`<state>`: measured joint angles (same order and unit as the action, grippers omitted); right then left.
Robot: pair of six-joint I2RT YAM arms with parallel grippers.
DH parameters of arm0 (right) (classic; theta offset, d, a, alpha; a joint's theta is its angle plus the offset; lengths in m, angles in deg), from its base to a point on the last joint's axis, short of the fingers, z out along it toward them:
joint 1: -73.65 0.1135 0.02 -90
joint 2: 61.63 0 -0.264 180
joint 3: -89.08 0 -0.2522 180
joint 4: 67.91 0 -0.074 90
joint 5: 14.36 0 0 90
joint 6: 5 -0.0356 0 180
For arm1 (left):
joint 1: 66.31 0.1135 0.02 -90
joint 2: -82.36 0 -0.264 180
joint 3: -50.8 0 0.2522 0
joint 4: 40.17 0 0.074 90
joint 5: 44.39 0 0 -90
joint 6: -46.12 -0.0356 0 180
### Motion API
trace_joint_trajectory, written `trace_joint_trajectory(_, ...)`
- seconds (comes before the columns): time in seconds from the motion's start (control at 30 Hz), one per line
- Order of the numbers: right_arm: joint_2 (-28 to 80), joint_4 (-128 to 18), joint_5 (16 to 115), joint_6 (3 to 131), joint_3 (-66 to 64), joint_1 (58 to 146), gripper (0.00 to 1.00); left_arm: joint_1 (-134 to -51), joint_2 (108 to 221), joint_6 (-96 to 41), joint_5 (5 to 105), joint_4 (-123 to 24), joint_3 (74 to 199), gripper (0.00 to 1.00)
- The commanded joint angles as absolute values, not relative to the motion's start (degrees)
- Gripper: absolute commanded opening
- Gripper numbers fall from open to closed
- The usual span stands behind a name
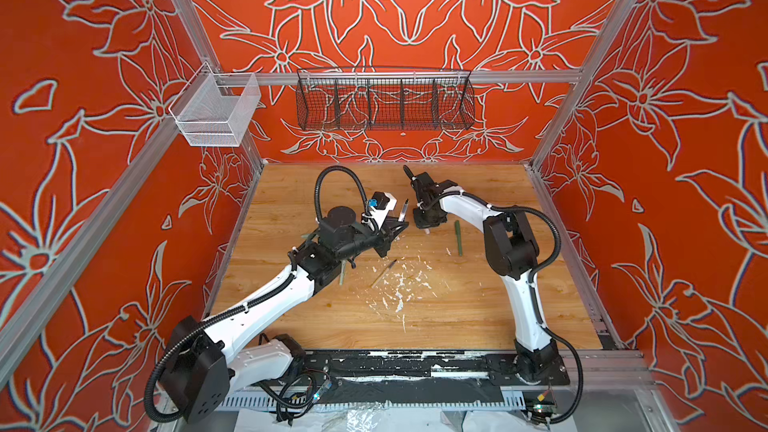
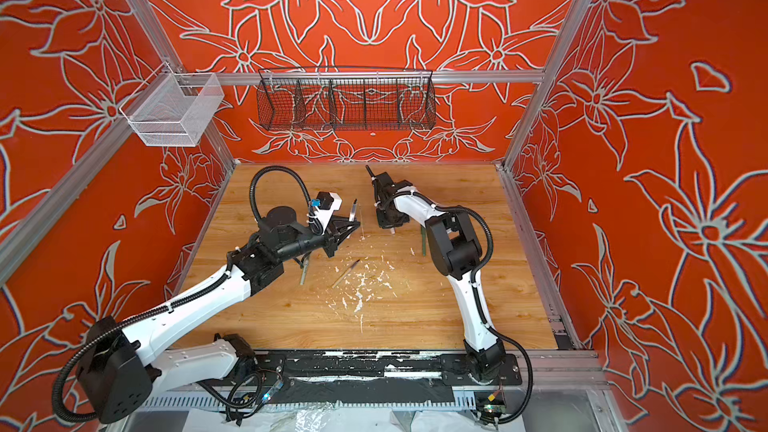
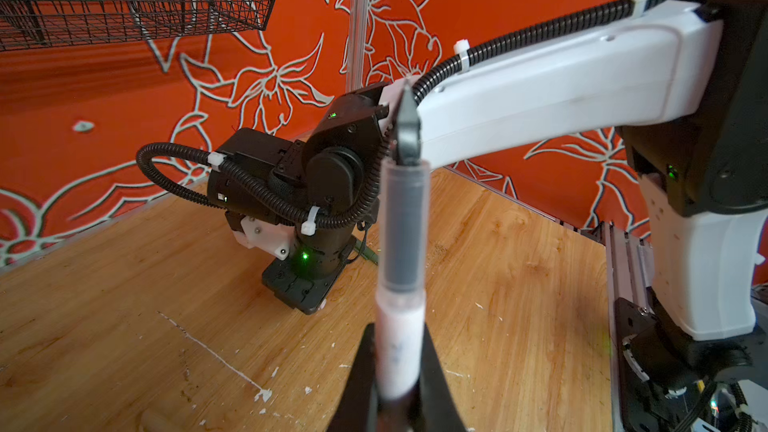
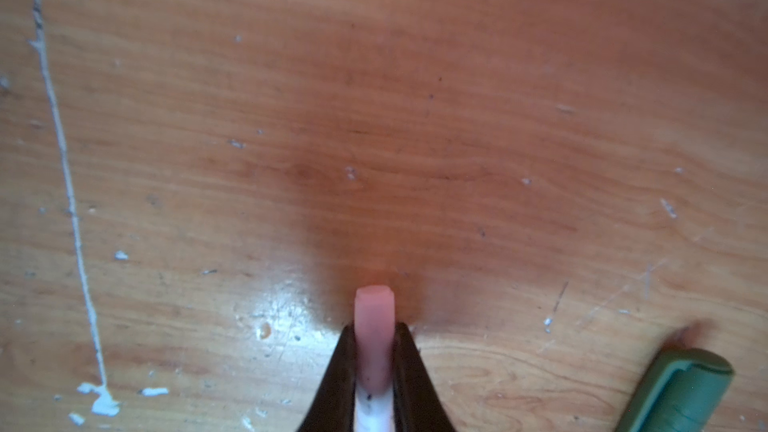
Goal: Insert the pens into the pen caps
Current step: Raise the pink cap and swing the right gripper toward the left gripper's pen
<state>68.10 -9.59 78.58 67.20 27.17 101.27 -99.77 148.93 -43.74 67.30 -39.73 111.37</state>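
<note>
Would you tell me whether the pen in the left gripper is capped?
Uncapped: the pen, clamped in the left gripper, shows its dark pointed tip bare.

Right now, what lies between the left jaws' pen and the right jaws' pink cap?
Between pen and pink cap: only bare tabletop crossed by a thin white paint streak, in a top view.

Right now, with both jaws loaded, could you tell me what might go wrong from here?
1. The left jaws grip the pen far from its tip, so pushing could tilt it.
2. The pink cap in the right jaws points at the table, not the pen tip; alignment may miss.
3. The dark green pen lies close by and might be knocked.
</note>
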Motion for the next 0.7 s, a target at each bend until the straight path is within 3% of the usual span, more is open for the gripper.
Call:
trace_joint_trajectory(0.0, 71.19, -7.04, 80.91, 66.59, 27.39, 101.68, 0.17, -100.15, 147.93, -44.5, 67.54, -39.4, 112.55, 0.0)
trace_joint_trajectory(0.2, 66.24, -11.15, 77.91, 65.71, 23.55, 101.7, 0.12, -100.15, 147.94, -44.58, 67.48, -39.33, 112.42, 0.0)
trace_joint_trajectory(0.67, 54.62, -19.5, 72.8, 64.45, 14.68, 101.51, 0.11, -100.16, 148.02, -44.58, 67.39, -39.16, 112.44, 0.0)
